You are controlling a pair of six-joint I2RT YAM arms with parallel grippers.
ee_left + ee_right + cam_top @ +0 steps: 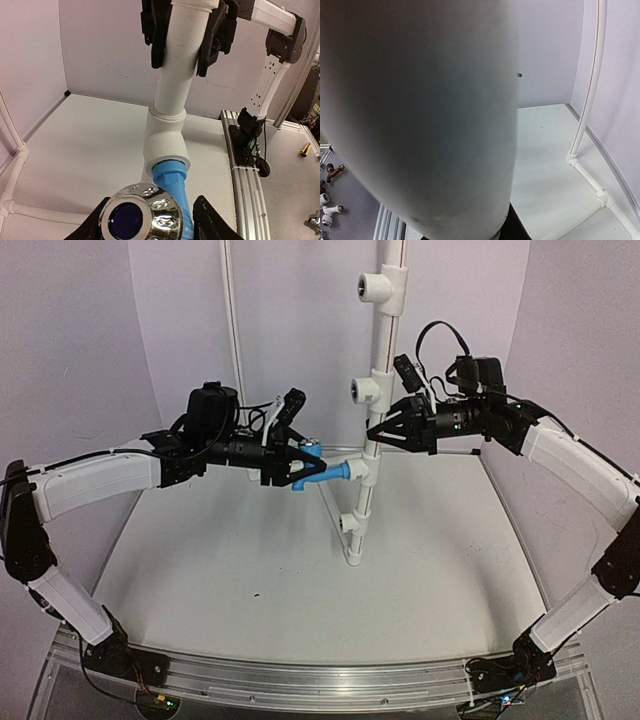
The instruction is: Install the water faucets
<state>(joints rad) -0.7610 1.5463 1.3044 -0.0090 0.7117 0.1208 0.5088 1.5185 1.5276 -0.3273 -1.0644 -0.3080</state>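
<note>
Left gripper (305, 468) clamped on blue faucet (328, 475), whose end sits in tee (362, 472) on upright pipe (383, 345). Right gripper (378, 430) clamped on pipe above tee. Step: screwing in. Next: probably wrist turn, kept in line with tee.

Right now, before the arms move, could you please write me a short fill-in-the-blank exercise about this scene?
1. The faucet is ____ in colour.
2. The right gripper is closed on the white pipe, ____ the faucet.
3. The left gripper has its fingers on either side of the faucet's shiny round ____.
Missing words: blue; above; knob.
</note>
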